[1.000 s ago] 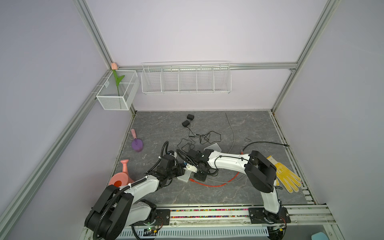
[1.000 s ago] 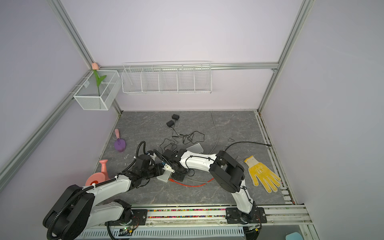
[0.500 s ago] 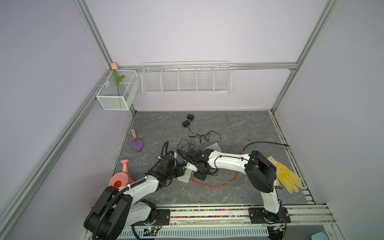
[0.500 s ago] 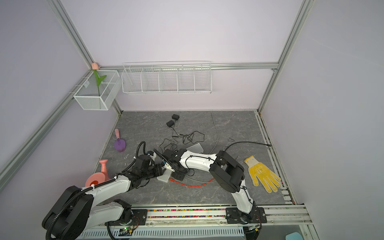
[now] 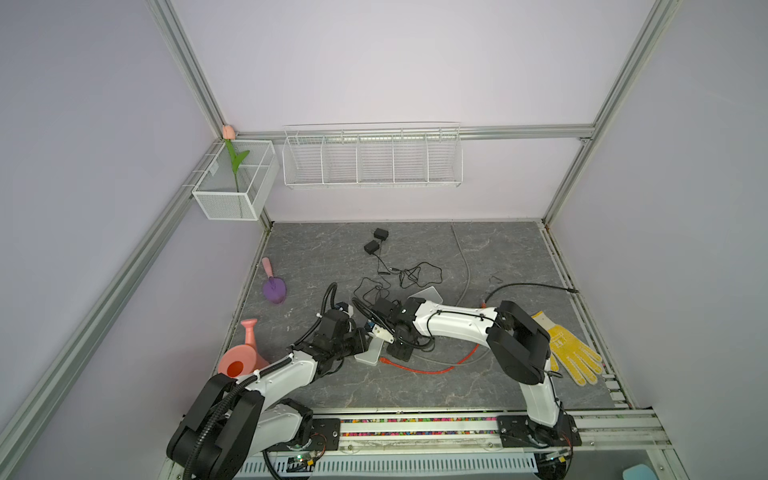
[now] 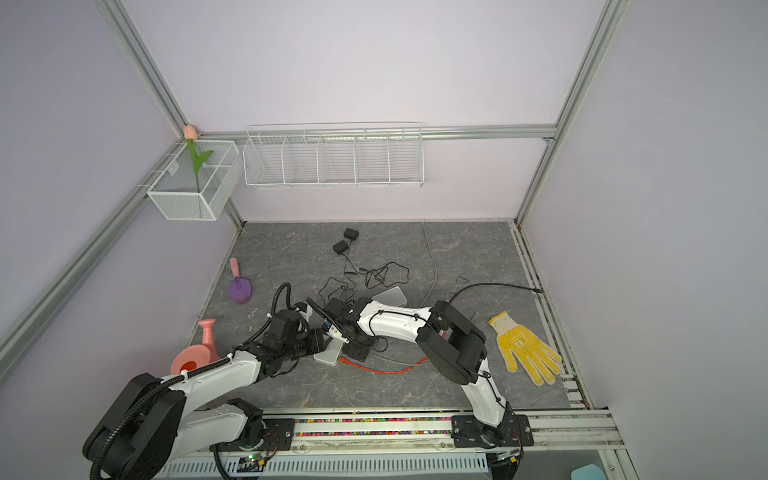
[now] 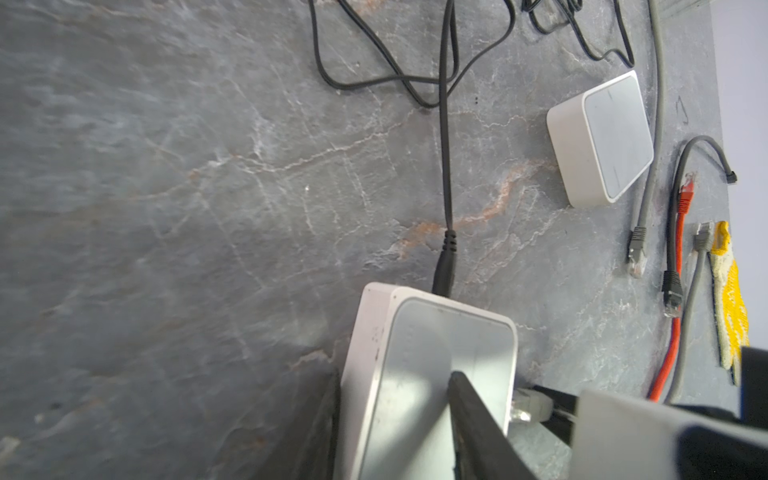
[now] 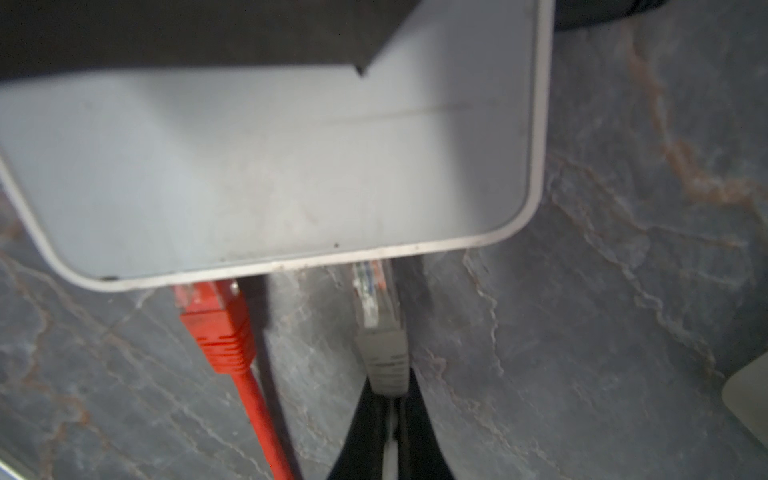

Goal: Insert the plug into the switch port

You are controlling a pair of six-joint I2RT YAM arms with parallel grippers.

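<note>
Since you asked where things stand: the switch (image 5: 370, 353) is at about 7 o'clock from the middle of the table (image 5: 332, 257) in both top views, tipped up off the slate. Your left gripper (image 7: 395, 382) is part open over it, one finger (image 7: 469, 415) lying across the grey top face and the other down the white side.

Your right gripper (image 8: 388, 395) is pinched tight on the grey boot of the plug (image 8: 376, 316). The plug's clear tip reaches the switch's edge, just under the rim. Can't tell from the wrist views whether it's actually seated in a port.

A red plug (image 8: 212, 316) sits just beside it along that same edge, tip also at the rim. A black cord (image 7: 445, 266) goes into the switch's adjacent side.

From the switch, a second white box (image 5: 424, 296) lies at about 1 o'clock, well apart. The yellow glove (image 5: 569, 353) lies at about 4 o'clock on the table, near the edge.

As for labels: there's a mark printed on the glove's back, too small to read. The switch's top face (image 8: 291, 166) is blurry up close, and you can't make out any lettering on it.
</note>
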